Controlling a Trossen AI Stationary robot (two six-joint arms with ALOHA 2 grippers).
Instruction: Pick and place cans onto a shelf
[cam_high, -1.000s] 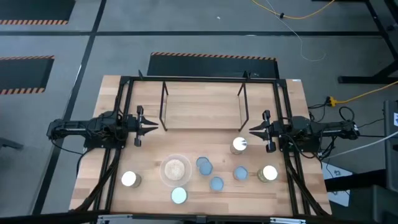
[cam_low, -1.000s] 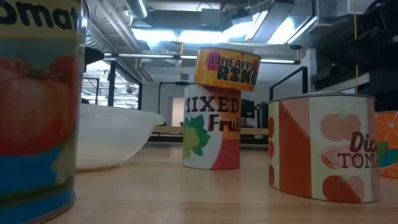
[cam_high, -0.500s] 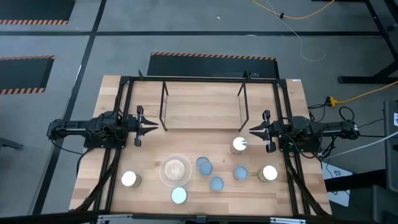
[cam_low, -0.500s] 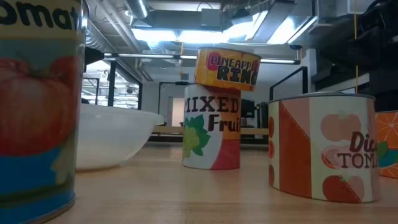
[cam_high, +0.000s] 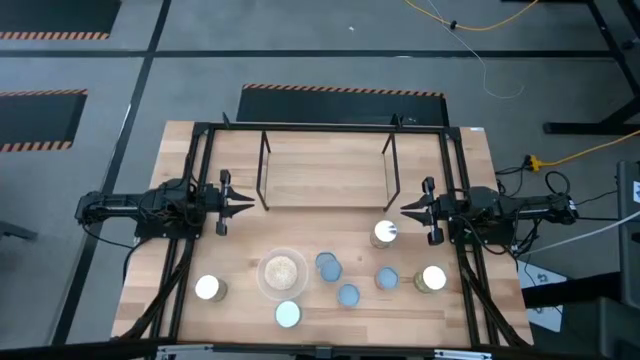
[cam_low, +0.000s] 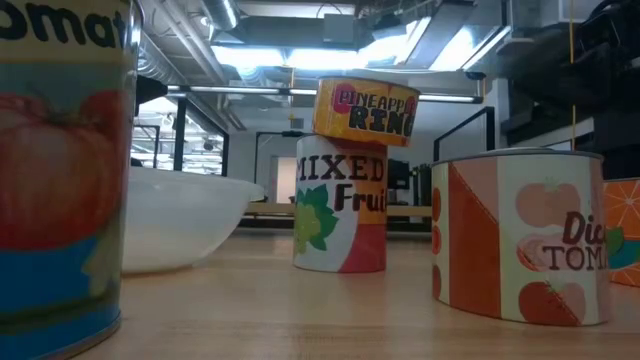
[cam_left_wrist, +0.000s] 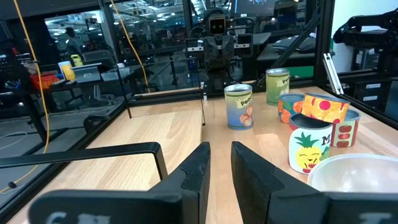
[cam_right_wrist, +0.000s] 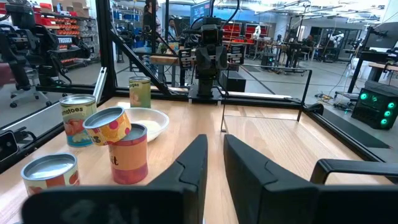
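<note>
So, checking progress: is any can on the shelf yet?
No, the shelf shows only bare wood, and the cans stand on the table nearer the camera.

Bright overhead ceiling lights (cam_low: 300, 55) glare, shadows stay soft, and the nearest can (cam_low: 60, 170) looks perhaps blurred.

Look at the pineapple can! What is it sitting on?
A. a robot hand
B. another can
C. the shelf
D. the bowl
B: the pineapple can sits tilted on top of the mixed fruit can, with the white bowl off to the side, apart from both.
</note>
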